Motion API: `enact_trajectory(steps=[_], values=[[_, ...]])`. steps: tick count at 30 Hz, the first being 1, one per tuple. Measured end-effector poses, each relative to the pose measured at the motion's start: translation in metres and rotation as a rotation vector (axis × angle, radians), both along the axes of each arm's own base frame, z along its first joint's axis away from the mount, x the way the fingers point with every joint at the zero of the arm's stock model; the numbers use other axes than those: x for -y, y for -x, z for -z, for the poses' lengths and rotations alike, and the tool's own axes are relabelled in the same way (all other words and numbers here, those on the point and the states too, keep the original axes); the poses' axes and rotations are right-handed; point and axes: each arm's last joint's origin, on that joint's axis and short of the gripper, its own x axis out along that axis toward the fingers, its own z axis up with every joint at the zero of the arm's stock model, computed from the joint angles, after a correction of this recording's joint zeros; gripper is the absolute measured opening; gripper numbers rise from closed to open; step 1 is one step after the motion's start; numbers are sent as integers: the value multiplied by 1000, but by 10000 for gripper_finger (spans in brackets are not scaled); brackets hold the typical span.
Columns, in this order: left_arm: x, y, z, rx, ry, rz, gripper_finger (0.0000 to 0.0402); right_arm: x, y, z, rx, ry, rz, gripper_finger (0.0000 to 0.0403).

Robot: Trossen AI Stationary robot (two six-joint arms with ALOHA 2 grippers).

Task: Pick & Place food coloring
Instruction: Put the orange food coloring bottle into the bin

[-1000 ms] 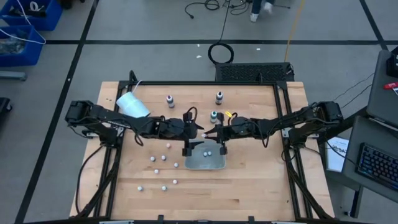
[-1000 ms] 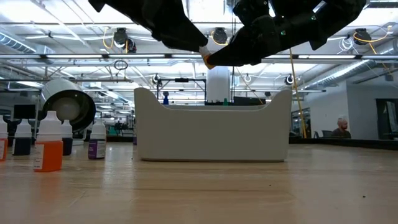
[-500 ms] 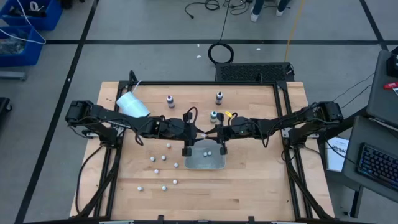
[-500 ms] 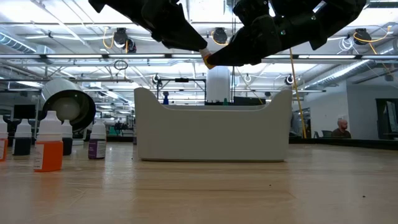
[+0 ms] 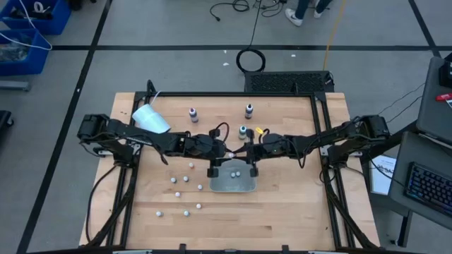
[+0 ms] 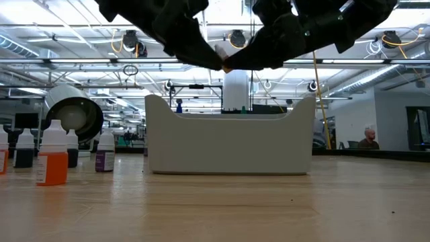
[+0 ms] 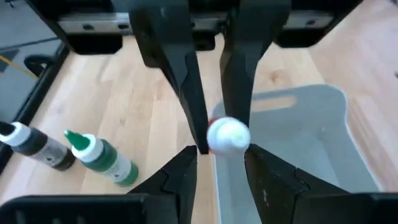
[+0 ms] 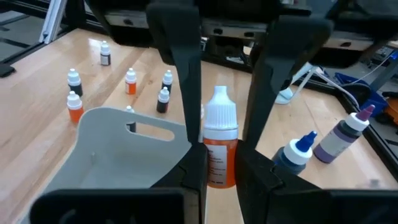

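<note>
Two grippers over one tray (image 5: 233, 185) — right gripper (image 8: 221, 163) clamps an orange bottle (image 8: 221, 149); left gripper (image 7: 219, 163) is part open by its cap (image 7: 227, 134) (wrist views only).

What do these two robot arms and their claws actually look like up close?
Both arms are dark, nearly black, built of chunky jointed segments, with black cables looping along them. The left arm comes in from one side of the table and the right arm from the other. The left claw and right claw each have two flat, tapering black fingers with angular blocky bases.
</note>
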Motion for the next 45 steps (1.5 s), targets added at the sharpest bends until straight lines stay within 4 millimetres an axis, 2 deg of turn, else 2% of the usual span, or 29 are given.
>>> enact_trajectory(steps=[7, 24, 45], values=[[-1, 0, -2, 8, 2, -1, 127, 0, 0, 0, -2, 0, 1, 50], [-1, -2, -5, 44, 17, -7, 147, 0, 1, 3, -28, -16, 7, 50], [-1, -1, -4, 37, 10, -4, 65, 0, 1, 3, -33, -26, 12, 50]])
